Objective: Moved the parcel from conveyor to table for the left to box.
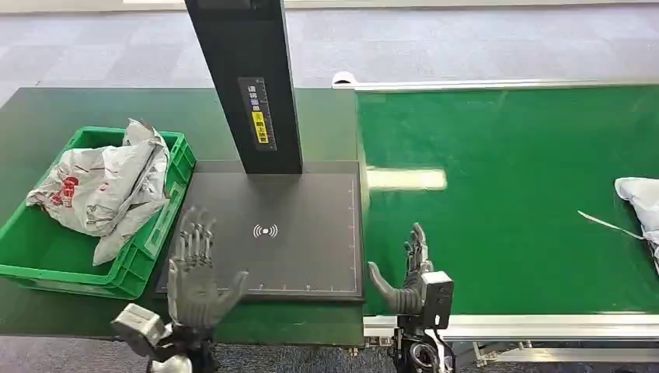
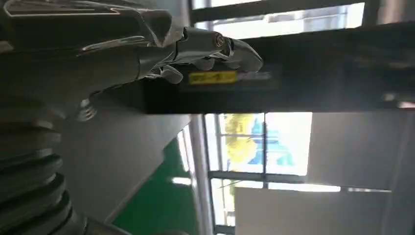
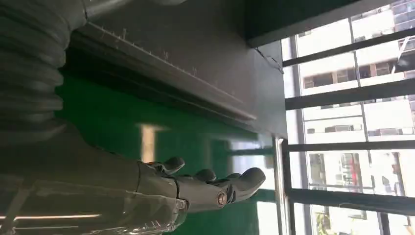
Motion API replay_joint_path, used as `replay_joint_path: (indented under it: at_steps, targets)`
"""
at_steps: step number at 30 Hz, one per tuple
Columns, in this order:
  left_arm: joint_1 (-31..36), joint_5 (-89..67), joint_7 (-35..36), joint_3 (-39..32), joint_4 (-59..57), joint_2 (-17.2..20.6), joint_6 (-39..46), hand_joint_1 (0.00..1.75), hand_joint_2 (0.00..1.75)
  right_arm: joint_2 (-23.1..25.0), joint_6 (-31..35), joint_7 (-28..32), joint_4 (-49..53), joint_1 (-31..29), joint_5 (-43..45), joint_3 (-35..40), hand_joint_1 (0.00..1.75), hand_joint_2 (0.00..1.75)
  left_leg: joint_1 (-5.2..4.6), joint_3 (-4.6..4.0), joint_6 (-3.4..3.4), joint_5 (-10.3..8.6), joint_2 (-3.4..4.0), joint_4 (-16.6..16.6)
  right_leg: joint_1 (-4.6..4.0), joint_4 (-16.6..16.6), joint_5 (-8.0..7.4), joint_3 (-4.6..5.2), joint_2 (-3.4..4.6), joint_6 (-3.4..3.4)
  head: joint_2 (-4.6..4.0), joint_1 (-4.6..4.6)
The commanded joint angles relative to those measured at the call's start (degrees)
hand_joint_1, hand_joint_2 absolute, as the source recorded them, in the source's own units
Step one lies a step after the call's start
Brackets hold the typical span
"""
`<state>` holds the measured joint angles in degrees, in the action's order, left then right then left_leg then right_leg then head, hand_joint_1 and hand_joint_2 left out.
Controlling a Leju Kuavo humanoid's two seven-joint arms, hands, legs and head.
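A white parcel (image 1: 639,197) lies at the far right edge of the green conveyor (image 1: 505,202), partly cut off by the picture's edge. My right hand (image 1: 408,276) stands open at the conveyor's near left corner, fingers up, far from that parcel. My left hand (image 1: 196,272) is open over the near left corner of the black scanner pad (image 1: 272,233), holding nothing. In the wrist views the left hand (image 2: 122,54) and the right hand (image 3: 195,188) both show straight, empty fingers.
A green crate (image 1: 144,256) on the dark table at the left holds several grey and white bagged parcels (image 1: 105,186). A black scanner post (image 1: 249,85) rises from the pad's far side. The conveyor's metal rail (image 1: 513,326) runs along the near edge.
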<state>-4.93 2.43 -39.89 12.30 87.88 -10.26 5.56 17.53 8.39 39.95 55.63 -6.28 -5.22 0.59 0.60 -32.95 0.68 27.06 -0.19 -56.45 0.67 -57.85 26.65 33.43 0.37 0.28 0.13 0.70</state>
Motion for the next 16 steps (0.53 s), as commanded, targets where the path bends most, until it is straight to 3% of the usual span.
replay_joint_path:
  at_steps: [1, 3, 6, 10, 16]
  targets:
    - [-3.6, 0.1, -0.1, -7.2, -16.2, -9.7, 0.6, 0.00, 1.75, -2.3, 10.3, 0.0, -1.3, 2.7, -0.1, 10.3, 0.00, 1.75, 0.03, 0.20, -0.01, 0.02, -0.04, 0.1, -0.04, 0.1, 0.03, -0.24, -0.07, -0.03, 0.00, -0.07]
    - [-3.8, -2.3, -0.1, -5.1, -15.4, -9.5, 3.3, 0.00, 1.75, -2.7, 11.6, 0.0, -0.8, 3.5, 0.6, 10.7, 0.00, 1.75, 0.04, 0.19, -0.02, 0.03, -0.11, 0.1, -0.05, 0.1, 0.04, -0.22, -0.10, -0.02, -0.02, -0.02]
    - [-2.9, -3.3, -0.1, 6.0, -14.4, -5.6, 14.6, 0.00, 1.75, -3.2, 11.2, 0.0, -1.0, 3.7, 1.3, 9.4, 0.00, 1.75, 0.02, 0.11, -0.03, 0.01, -0.18, 0.1, -0.04, 0.1, 0.05, -0.15, -0.13, 0.00, -0.02, -0.04]
    - [-0.7, -3.7, -0.1, 14.2, -15.5, -3.4, 24.4, 0.00, 1.75, -4.1, 12.1, 0.0, -1.1, 3.5, 1.1, 10.3, 0.00, 1.75, 0.03, 0.05, -0.05, -0.03, -0.31, 0.1, -0.06, 0.1, 0.05, -0.14, -0.30, 0.00, 0.00, 0.00]
    - [0.9, -3.8, -0.1, 15.7, -17.4, -3.2, 27.9, 0.00, 1.75, -4.2, 11.6, 0.0, -1.8, 2.7, 0.6, 10.4, 0.00, 1.75, 0.03, 0.09, -0.03, -0.01, -0.17, 0.1, -0.05, 0.1, 0.03, -0.16, -0.15, 0.00, -0.02, -0.02]
